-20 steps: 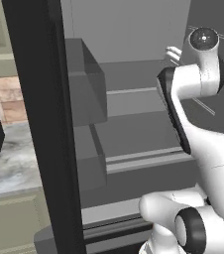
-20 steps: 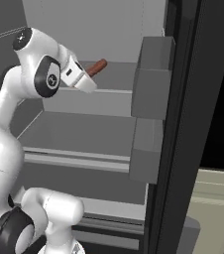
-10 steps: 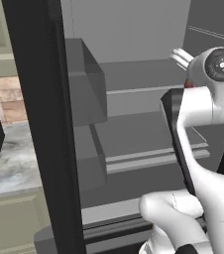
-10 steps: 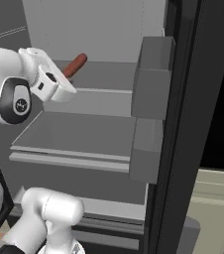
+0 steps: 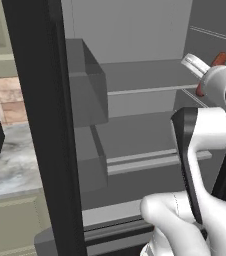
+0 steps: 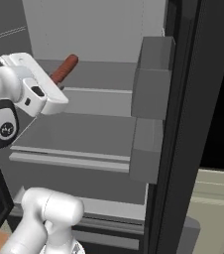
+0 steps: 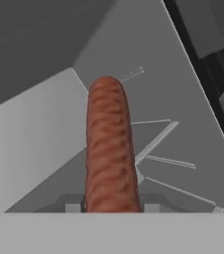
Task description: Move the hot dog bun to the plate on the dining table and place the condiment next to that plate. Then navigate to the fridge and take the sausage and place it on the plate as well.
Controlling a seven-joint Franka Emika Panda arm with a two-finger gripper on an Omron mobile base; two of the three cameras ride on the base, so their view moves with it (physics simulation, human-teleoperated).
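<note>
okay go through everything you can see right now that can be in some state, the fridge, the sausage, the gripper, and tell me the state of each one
fridge: door open, pale grey shelves and door bins exposed.
sausage: clamped in the gripper, lifted clear of the shelves, sticking out past the fingers.
gripper: shut on the sausage, in front of the open fridge.

The fridge (image 5: pixel 135 100) is standing open, its grey shelves showing. The white arm (image 5: pixel 205 140) is rising at right, with the sausage (image 5: pixel 218 60) poking out behind its wrist.
</note>
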